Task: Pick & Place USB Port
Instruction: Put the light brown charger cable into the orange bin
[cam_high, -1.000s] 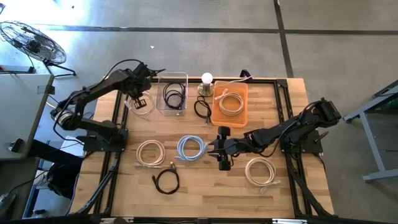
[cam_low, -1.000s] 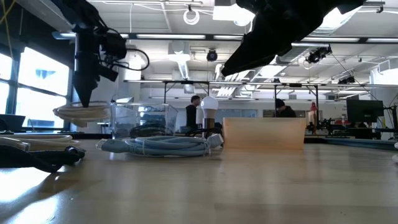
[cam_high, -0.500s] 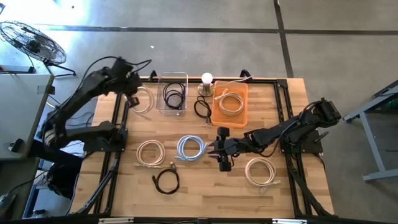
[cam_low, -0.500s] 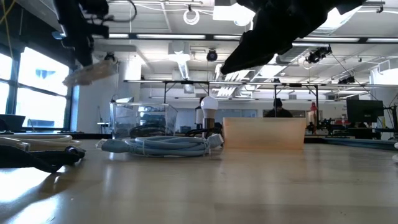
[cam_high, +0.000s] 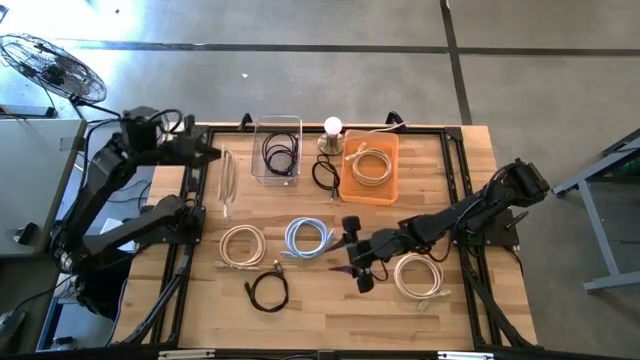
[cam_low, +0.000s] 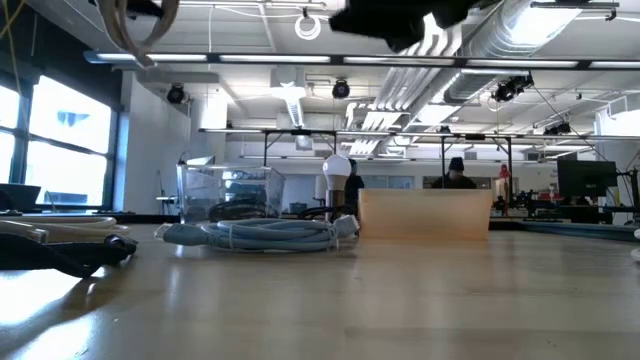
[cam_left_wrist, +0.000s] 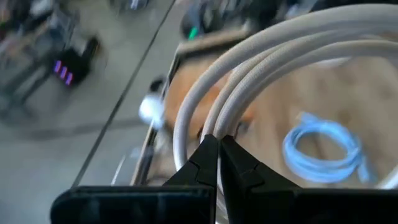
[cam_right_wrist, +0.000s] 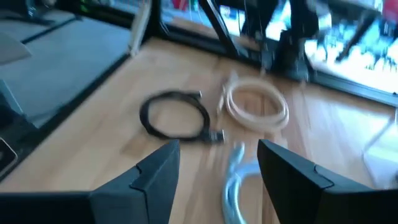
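My left gripper (cam_high: 213, 153) is high over the table's far left corner, shut on a white coiled cable (cam_high: 228, 180). In the high view the coil shows edge-on; in the low view it sits at the top left (cam_low: 140, 25). My right gripper (cam_high: 345, 258) is open above the table's middle, just right of a blue coiled cable (cam_high: 308, 238) that lies flat on the wood. The right wrist view looks past its spread fingers (cam_right_wrist: 217, 149) at a black coil (cam_right_wrist: 177, 118) and a white coil (cam_right_wrist: 255, 102) on the table. My left gripper pinches the white coil's bundled strands (cam_left_wrist: 211, 124) between its two fingers, several loops together. The fingers lie about level, coming from the table's left. The coil is lifted clear of the table and hangs on edge from the fingers.
At the far edge stand a clear bin (cam_high: 277, 150) holding a black cable, an orange bin (cam_high: 370, 165) holding a white cable, and a bulb lamp (cam_high: 333, 127). Loose coils lie on the wood: white (cam_high: 242, 245), black (cam_high: 268, 292), white (cam_high: 420, 275), black (cam_high: 325, 175).
My left gripper has risen steeply and drawn back toward the table's left edge, carrying the white coil higher; the coil has turned from lying flat to hanging on edge. My right gripper has risen and shifted a little toward the near edge.
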